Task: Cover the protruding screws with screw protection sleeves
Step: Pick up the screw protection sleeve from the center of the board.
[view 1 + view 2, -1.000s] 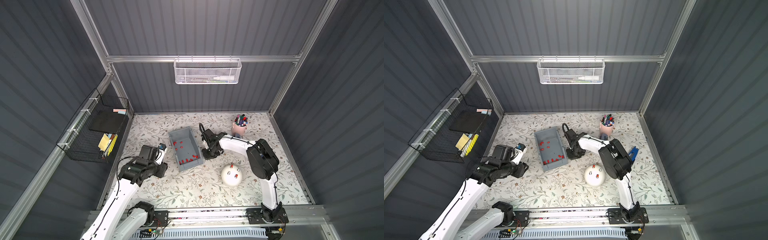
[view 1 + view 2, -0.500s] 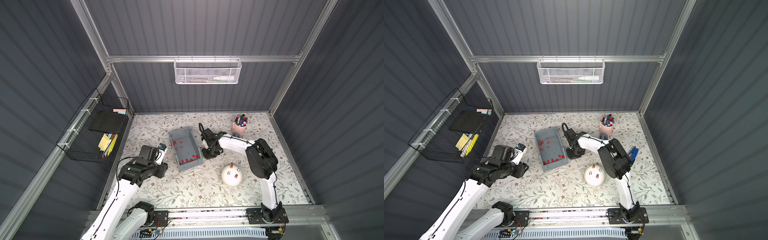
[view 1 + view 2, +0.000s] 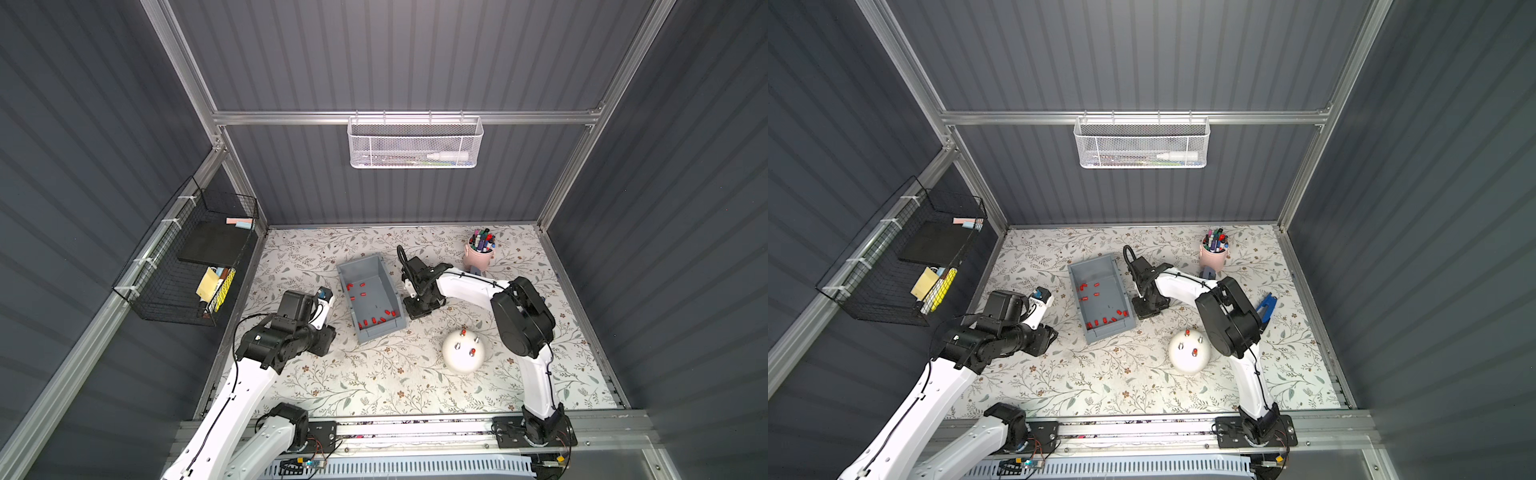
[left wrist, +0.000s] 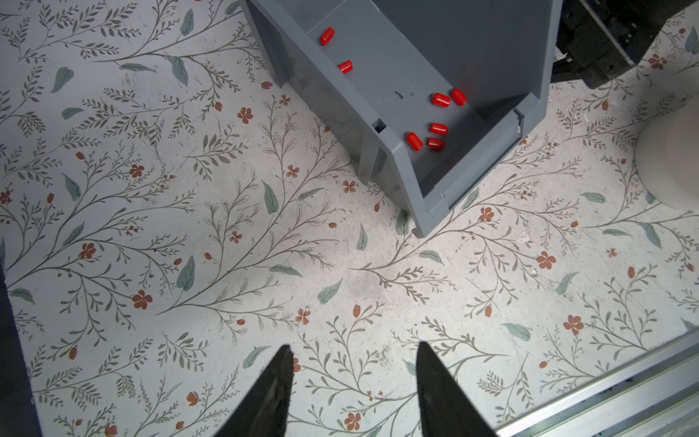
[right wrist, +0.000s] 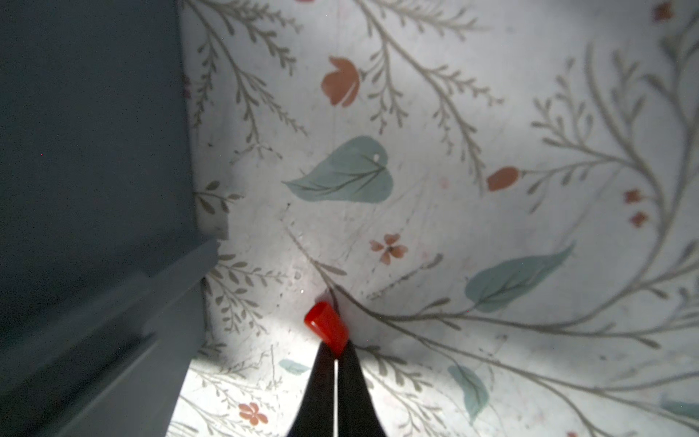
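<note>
Red sleeve (image 5: 326, 328) may pivot or pop free on the lift: only one end appears pinched, and its body juts out askew, so it could also meet a bare screw (image 3: 457, 345) on the white dome (image 3: 462, 361) off-axis. It lies at the very tips of the right gripper (image 5: 335, 353), whose jaws are clenched on it, low over the table (image 5: 454, 113), just beside the grey bin (image 5: 94, 189). Left gripper (image 4: 353, 350) is released and empty.
</note>
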`<state>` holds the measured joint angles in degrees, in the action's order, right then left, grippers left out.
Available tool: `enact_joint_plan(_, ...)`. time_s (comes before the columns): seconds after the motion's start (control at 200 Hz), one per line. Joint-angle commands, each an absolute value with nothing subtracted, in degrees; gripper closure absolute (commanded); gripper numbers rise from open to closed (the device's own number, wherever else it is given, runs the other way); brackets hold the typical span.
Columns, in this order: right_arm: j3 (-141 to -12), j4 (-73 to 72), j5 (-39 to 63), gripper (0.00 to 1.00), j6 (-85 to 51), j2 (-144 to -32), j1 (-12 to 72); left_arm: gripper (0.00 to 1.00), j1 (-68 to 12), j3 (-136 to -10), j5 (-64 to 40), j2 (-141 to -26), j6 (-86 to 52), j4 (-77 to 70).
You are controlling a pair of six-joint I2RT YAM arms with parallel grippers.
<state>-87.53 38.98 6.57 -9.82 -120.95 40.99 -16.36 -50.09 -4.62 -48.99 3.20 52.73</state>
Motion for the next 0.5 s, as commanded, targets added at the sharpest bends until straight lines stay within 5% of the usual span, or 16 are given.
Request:
enact_joint_plan(0.0, -86.12, 38.85, 5.65, 1.0, -8.37, -119.74, 41.29, 0.48, -16.08, -49.48, -5.25, -49.08, 3.62, 52.64)
enact_joint_plan(0.225, -81.7, 35.69, 5.21, 1.0, -8.0, -112.71, 41.24, 0.47, -16.0, -49.36, -6.35, -49.61, 4.12, 52.3)
enact_joint_plan(0.495, -71.64, 32.77, 6.8, 1.0, -6.89, -93.23, 42.52, 0.36, -16.07, -46.92, -25.7, -51.48, 6.87, 47.16)
